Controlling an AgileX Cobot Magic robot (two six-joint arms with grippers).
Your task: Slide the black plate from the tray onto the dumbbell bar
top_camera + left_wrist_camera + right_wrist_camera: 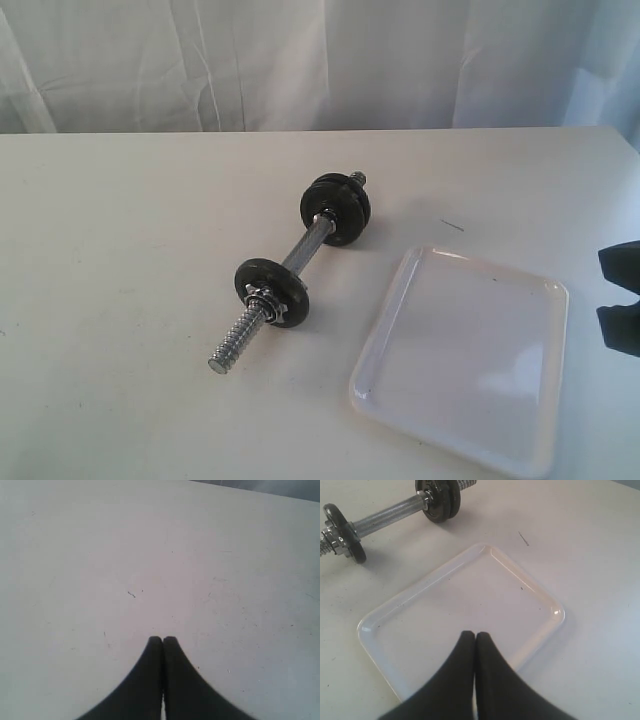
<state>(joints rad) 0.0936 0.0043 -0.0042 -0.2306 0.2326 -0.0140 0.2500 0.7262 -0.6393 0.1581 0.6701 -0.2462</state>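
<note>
Black plate (338, 205) seems already on the dumbbell bar (300, 252), paired with another disc at one end, the tray (470, 350) bare, left gripper (162, 640) and right gripper (472, 636) both pinched together empty, so only pulling clear seems left

Left gripper (162, 640) and right gripper (472, 635) both fully closed, jaws flush together.

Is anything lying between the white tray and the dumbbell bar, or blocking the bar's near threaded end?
Nothing visible lies on the table between the tray and the dumbbell bar. The near threaded end is bare beyond its star nut. The tray holds no plate.
</note>
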